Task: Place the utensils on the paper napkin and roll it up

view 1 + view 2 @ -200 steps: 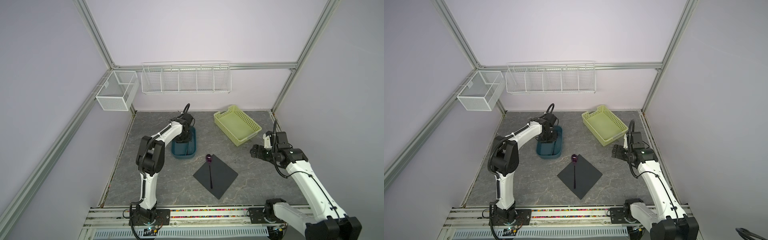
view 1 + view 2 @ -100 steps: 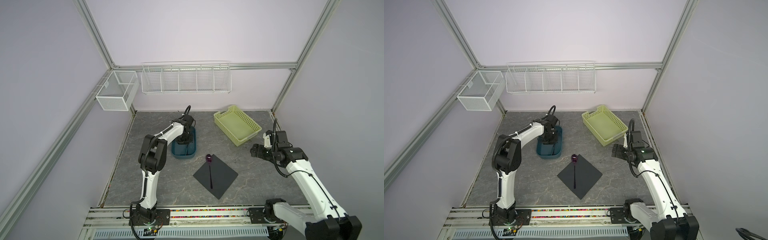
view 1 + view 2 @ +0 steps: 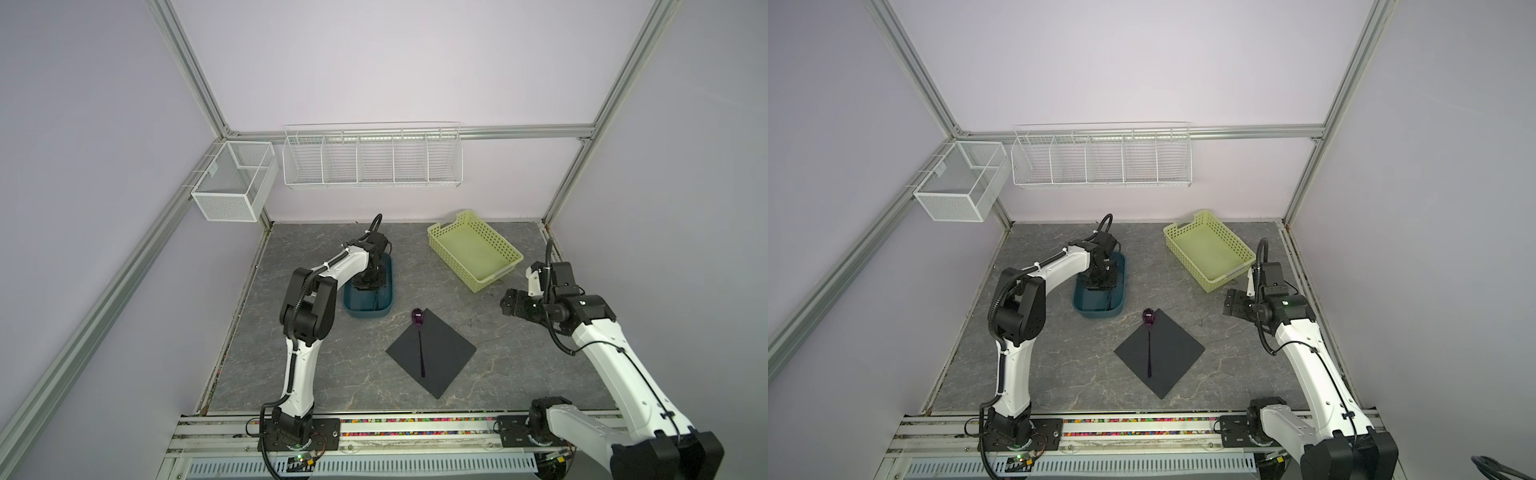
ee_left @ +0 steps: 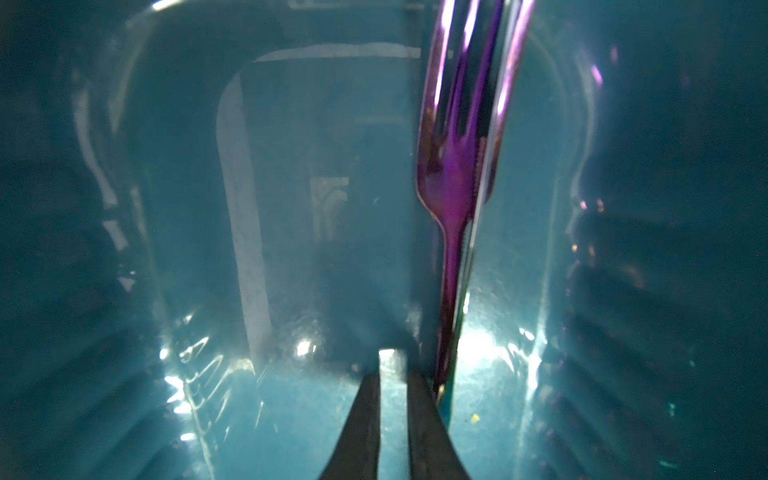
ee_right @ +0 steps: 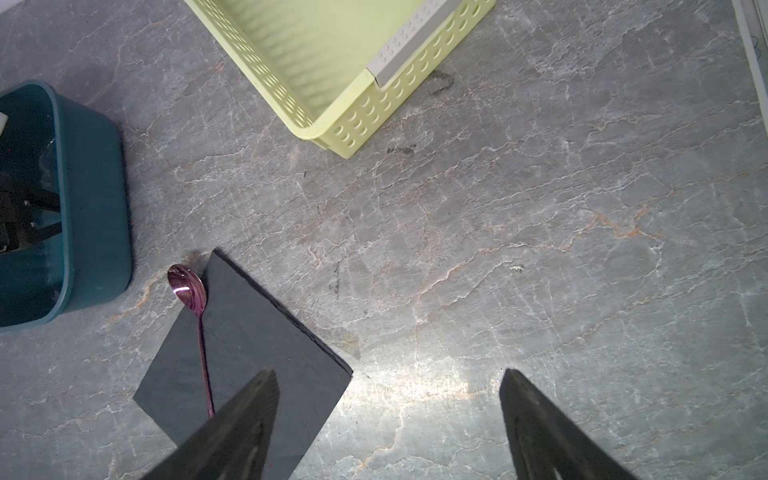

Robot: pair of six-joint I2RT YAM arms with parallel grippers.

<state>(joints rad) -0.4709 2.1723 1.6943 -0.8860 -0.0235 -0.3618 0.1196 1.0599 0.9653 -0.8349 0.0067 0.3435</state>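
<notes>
In the tub (image 3: pixel 368 314), the left gripper (image 4: pixel 393 376) has just parted to an empty slit beside the fork (image 4: pixel 446 187), readying utensil 2; the right gripper (image 5: pixel 388 374) hangs wide, empty.

Pale lilac walls (image 3: pixel 395 62) enclose the cell, joined by an aluminium frame (image 3: pixel 187 70). A white wire rack (image 3: pixel 372 160) hangs on the back wall, with a mesh basket (image 3: pixel 232 187) on the left. The counter (image 3: pixel 332 365) is grey, veined like marble, with a soft glare.
</notes>
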